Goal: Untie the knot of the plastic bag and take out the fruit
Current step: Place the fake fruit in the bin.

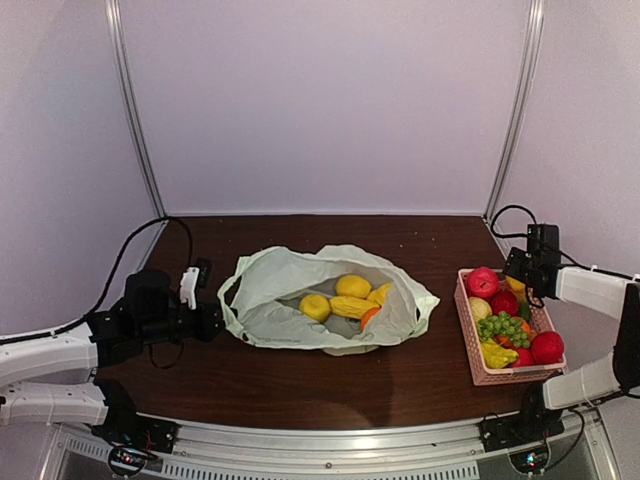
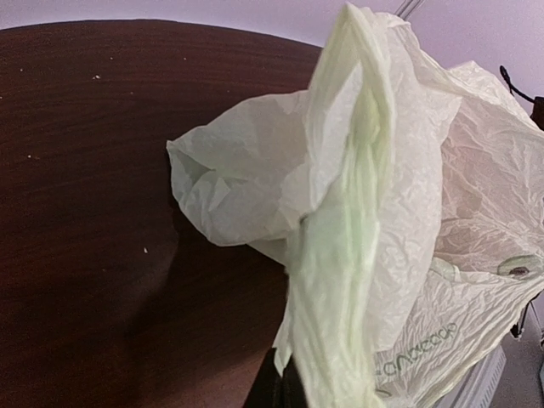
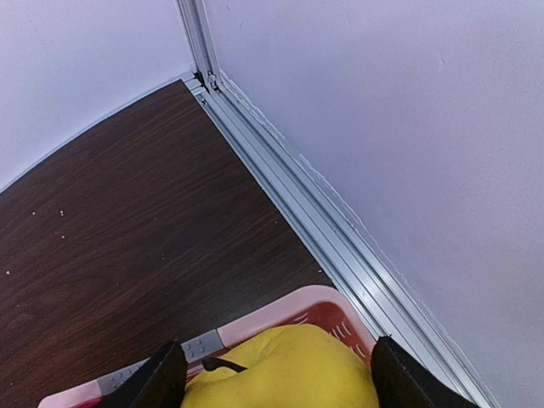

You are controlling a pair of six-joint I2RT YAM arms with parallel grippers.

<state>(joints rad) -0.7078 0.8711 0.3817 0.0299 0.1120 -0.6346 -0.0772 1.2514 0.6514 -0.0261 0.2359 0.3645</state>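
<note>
The left gripper [image 1: 207, 322] is clenched on a handle strip of the plastic bag [image 1: 270, 300], which lies open mid-table [image 1: 330, 385] with the fruit [image 1: 352, 300] inside. Over the pink basket [image 3: 333, 311] at the right edge, the right gripper [image 3: 276, 376] straddles a yellow fruit [image 3: 285, 361]; whether it grips I cannot tell.

Pale green plastic bag [image 1: 268, 278], mouth open, yellow and orange fruit [image 1: 351, 306] inside.
</note>
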